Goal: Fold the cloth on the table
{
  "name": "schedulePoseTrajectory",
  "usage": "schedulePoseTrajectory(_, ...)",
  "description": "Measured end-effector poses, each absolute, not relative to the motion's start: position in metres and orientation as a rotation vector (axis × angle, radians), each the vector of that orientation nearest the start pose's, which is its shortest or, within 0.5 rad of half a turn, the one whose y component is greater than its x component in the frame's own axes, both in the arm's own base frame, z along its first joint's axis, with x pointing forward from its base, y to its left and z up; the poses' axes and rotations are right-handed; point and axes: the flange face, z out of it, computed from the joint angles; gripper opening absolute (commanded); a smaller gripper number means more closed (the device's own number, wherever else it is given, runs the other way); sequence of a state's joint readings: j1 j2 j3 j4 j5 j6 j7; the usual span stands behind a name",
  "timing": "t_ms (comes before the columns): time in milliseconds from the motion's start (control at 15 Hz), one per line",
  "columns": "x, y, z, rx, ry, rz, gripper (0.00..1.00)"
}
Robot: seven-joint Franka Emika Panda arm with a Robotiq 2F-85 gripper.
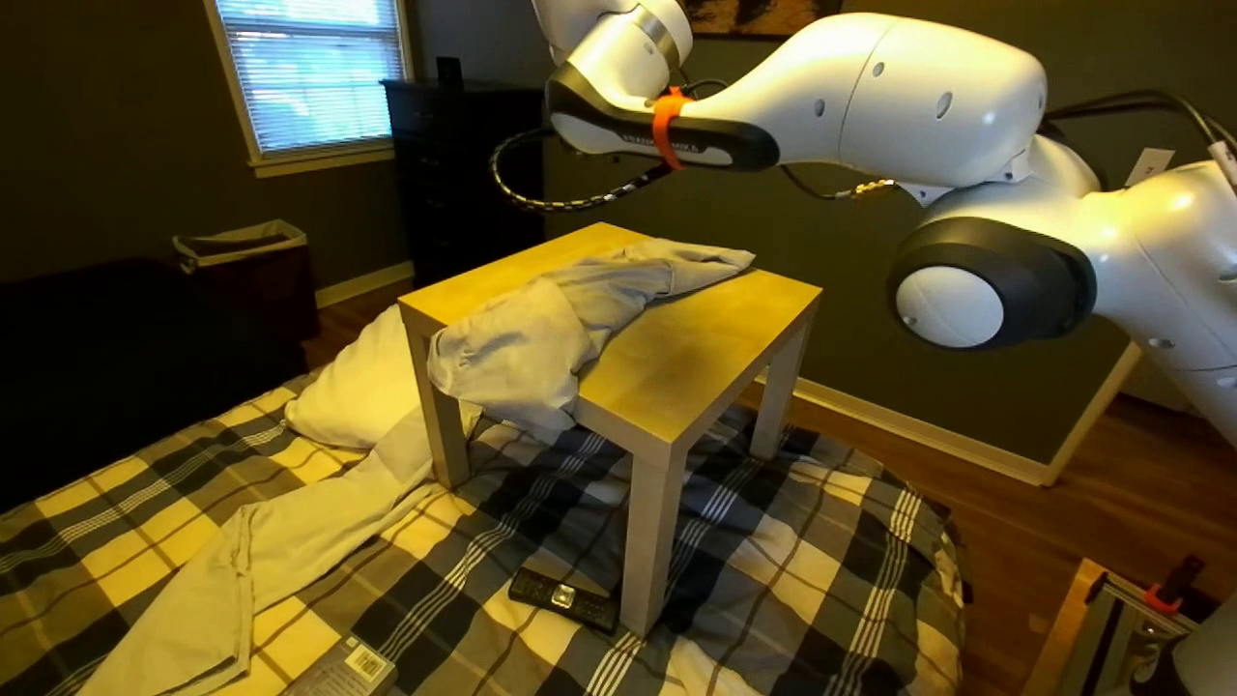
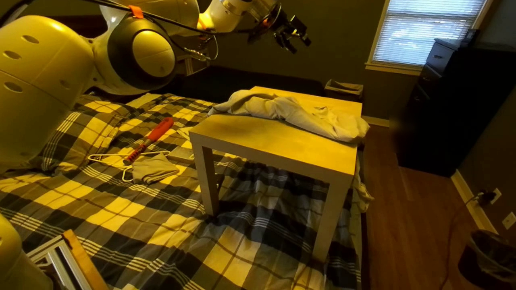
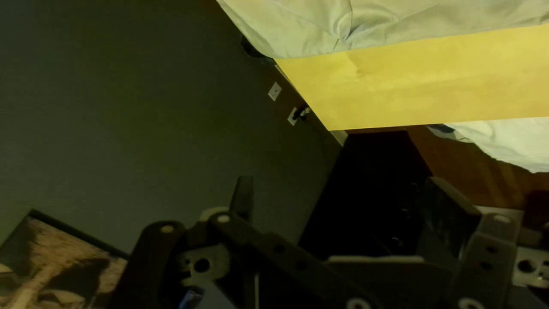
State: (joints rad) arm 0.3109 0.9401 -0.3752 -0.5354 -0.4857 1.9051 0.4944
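Your gripper point(image 2: 301, 46) hangs high, well apart from the cloth point(image 1: 580, 314), jaws spread wide. Cloth lies bunched, wrinkled, across your desk point(image 1: 691, 353), edge to opposite edge, one end drooping over.

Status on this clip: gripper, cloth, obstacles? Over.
Gripper open, empty. Cloth bunched across table, overhanging an edge. Remote by table leg, likely no obstacle.
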Motion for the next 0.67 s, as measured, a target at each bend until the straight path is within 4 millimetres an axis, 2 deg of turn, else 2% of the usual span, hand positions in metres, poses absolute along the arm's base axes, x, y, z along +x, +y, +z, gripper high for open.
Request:
schedulePoseTrajectory(200,0.794,0.089,0.551,2.456,-0.180,0.834,1.00)
schedulePoseTrajectory(667,0.797,0.073,0.547,2.638,0.179,0.788,1.00)
